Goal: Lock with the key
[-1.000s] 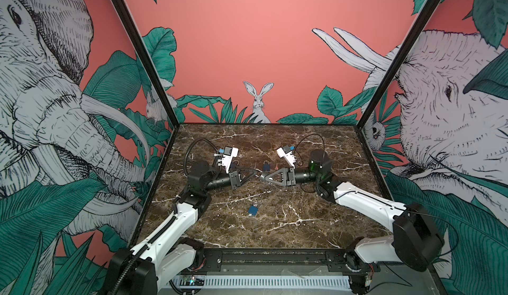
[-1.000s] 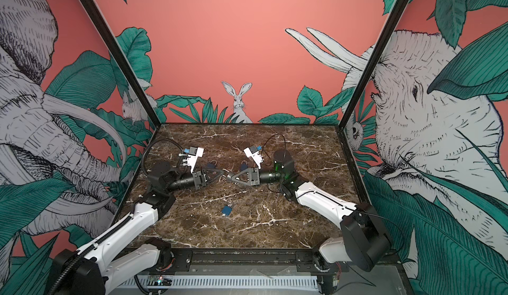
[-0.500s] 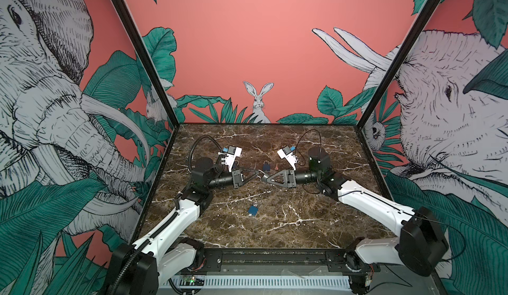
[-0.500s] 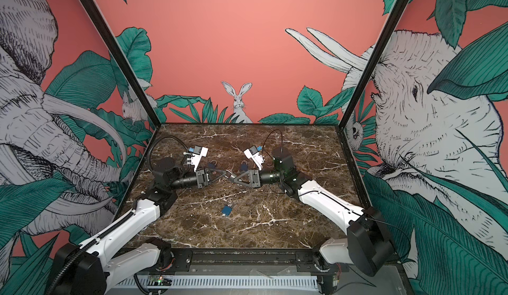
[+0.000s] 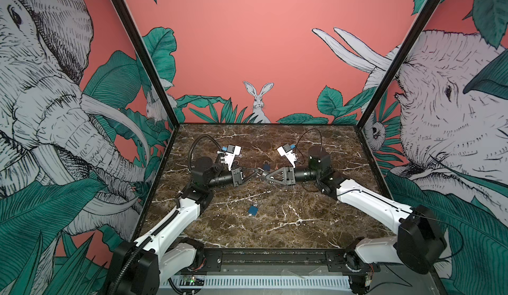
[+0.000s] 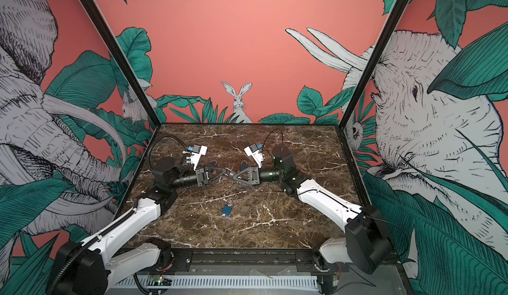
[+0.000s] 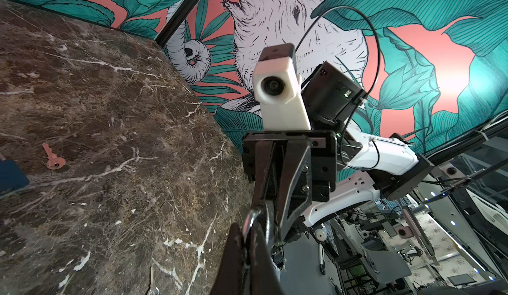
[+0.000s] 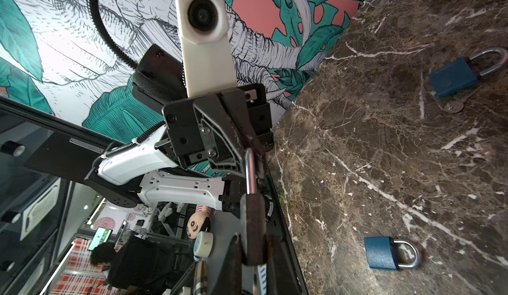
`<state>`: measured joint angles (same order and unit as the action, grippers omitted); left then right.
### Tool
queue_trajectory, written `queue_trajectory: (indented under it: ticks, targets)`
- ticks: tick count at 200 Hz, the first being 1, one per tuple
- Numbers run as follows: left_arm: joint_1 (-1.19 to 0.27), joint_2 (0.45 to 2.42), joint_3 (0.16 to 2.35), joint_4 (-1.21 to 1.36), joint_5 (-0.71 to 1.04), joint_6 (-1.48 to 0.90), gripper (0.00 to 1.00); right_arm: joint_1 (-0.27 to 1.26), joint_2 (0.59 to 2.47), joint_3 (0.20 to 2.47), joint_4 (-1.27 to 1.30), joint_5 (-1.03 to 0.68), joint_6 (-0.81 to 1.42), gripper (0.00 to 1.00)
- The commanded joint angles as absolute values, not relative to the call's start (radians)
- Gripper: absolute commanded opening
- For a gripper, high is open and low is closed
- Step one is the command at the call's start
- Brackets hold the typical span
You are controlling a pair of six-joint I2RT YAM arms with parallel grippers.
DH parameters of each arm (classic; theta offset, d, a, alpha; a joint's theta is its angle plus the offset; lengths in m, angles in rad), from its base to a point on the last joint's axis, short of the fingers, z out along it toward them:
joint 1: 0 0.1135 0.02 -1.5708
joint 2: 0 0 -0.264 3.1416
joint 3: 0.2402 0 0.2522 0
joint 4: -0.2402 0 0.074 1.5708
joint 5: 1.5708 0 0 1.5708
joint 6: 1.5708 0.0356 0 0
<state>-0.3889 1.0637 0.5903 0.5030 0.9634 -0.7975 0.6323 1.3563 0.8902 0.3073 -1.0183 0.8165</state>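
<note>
My two grippers meet tip to tip above the middle of the marble table. The right gripper is shut on the dark reddish-brown body of a padlock. The padlock's silver shackle points at the left gripper. The left gripper is shut on the end of that shackle. Both top views show the left gripper and the right gripper touching. A pinkish key lies loose on the table.
A blue padlock lies on the table in front of the grippers. Another blue padlock lies behind them, with a silver key at its base. Painted walls close the left, right and back sides.
Both wrists have barely moved. The grippers stay tip to tip on the padlock.
</note>
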Motion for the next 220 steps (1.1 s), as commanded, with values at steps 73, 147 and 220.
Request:
queue_trajectory:
  ticks: [73,147,220]
  targets:
    - [-0.461,1.082,0.584,0.525,0.932,-0.806,0.00,0.652,1.377,0.928,0.571,-1.041,0.884,0.00]
    - [-0.466,1.033,0.536,0.488,0.908,-0.793,0.00,0.638,1.368,0.974,0.576,-0.914,0.877,0.00]
    - [-0.494,1.073,0.530,0.554,0.901,-0.820,0.00,0.638,1.467,1.000,0.807,-0.875,1.019,0.00]
